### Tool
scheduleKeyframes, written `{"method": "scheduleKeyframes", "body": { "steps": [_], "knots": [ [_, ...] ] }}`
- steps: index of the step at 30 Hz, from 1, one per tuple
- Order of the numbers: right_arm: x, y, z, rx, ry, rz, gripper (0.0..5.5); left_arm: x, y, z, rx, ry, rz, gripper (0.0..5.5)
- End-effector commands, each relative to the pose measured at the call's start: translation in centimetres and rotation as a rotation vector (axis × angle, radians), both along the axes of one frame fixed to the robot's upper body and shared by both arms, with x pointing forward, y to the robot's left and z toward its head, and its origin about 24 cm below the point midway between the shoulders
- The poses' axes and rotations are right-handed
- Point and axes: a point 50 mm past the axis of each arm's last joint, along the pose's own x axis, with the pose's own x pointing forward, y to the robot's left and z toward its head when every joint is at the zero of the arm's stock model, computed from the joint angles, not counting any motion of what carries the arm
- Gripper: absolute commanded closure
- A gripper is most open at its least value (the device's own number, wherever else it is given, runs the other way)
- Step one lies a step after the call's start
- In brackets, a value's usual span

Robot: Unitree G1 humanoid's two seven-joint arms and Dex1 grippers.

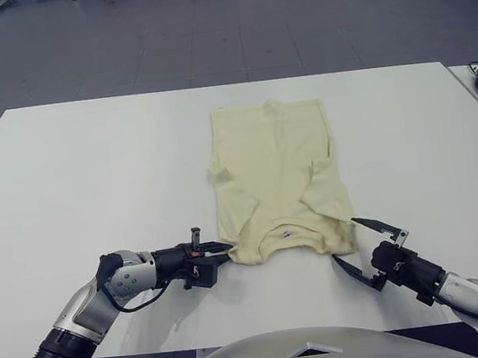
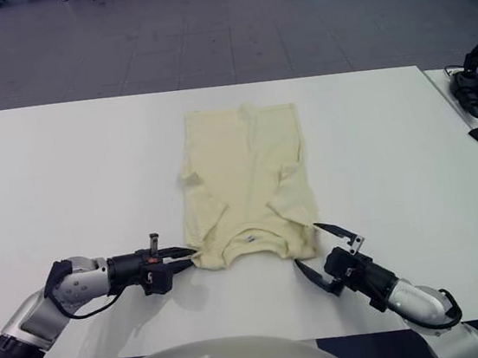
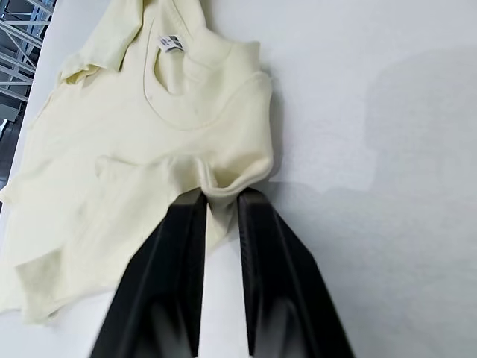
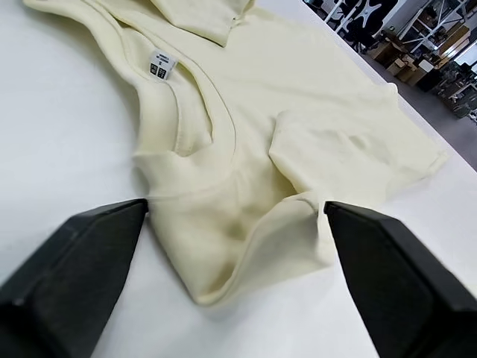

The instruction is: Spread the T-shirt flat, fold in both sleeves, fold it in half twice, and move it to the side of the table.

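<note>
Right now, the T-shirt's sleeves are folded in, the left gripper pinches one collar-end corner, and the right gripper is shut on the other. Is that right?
No: the right gripper is open around the T-shirt corner, as the right wrist view shows. The rest holds.

Bright, even overhead light floods the white worktop (image 1: 74, 182), leaving soft grey shadows under both arms. Up close, the left claw (image 3: 221, 195) and right claw (image 4: 235, 207) blur near the lens; the T-shirt (image 1: 278, 174) is sharp
</note>
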Motion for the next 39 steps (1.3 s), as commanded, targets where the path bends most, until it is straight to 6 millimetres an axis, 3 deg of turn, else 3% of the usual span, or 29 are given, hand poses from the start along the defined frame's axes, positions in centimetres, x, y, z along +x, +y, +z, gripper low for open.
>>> {"method": "scheduleKeyframes", "body": {
  "steps": [1,2,14,39],
  "knots": [
    [-4.4,-2.0,-4.1,-0.158,0.399,-0.147,1.83,0.2,0.2,-0.5,0.031,0.015,0.017,5.50],
    [-4.6,-2.1,-4.0,-0.159,0.410,-0.160,1.99,0.2,0.2,-0.5,0.032,0.016,0.018,5.50],
    [-5.2,-3.3,-3.2,-0.219,0.489,-0.234,0.46,0.1,0.2,-0.6,0.030,0.022,0.034,5.50],
    [-3.2,-2.8,-1.5,-0.247,0.542,-0.168,4.51,0.7,-0.1,0.6,0.017,-0.034,0.030,5.50]
  ]
}}
